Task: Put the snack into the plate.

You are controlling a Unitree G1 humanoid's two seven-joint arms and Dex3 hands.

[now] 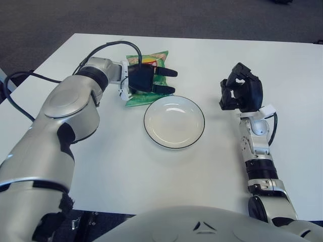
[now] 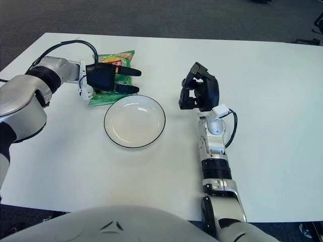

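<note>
The snack [image 1: 148,97] is a green bag with a yellow and red label, lying on the white table just beyond the plate's left rim. My left hand [image 1: 162,81] covers its middle, with two black fingers [image 1: 167,73] stretched straight across it toward the right. The thumb is hidden, and no finger curls around the bag. The plate [image 1: 196,134] is white with a dark rim, stands at the table's centre and holds nothing. My right hand [image 1: 237,93] is held up to the right of the plate with its fingers curled and nothing in them.
The white table [image 1: 126,166] runs out to its left edge and far edge, with dark carpet beyond. A black cable [image 1: 103,46] loops over my left forearm. My right forearm [image 1: 256,151] stands right of the plate.
</note>
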